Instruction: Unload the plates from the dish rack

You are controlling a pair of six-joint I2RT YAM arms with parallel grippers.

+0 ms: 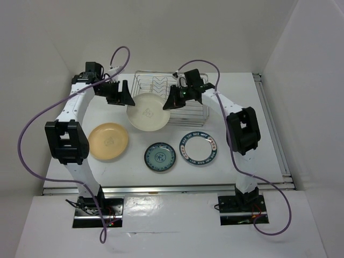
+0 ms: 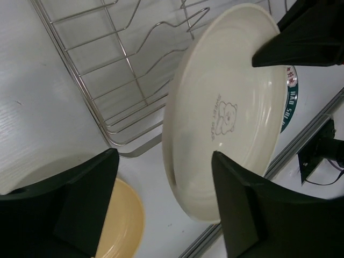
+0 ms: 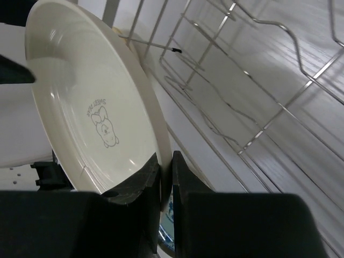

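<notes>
My right gripper (image 1: 173, 100) is shut on the right rim of a large cream plate (image 1: 148, 112) and holds it tilted beside the front left of the silver wire dish rack (image 1: 185, 91). In the right wrist view the jaws (image 3: 165, 177) pinch the rim of the plate (image 3: 91, 107). My left gripper (image 1: 119, 97) is open at the plate's left edge. In its view the plate (image 2: 226, 107) has its rim between the spread fingers (image 2: 166, 207), with no touch visible. No plate shows inside the rack (image 2: 118, 70).
A tan plate (image 1: 108, 141) lies flat at the front left, a small blue-patterned plate (image 1: 159, 157) in the middle, and a dark-blue-rimmed plate (image 1: 198, 148) to its right. White walls stand close behind and beside the table.
</notes>
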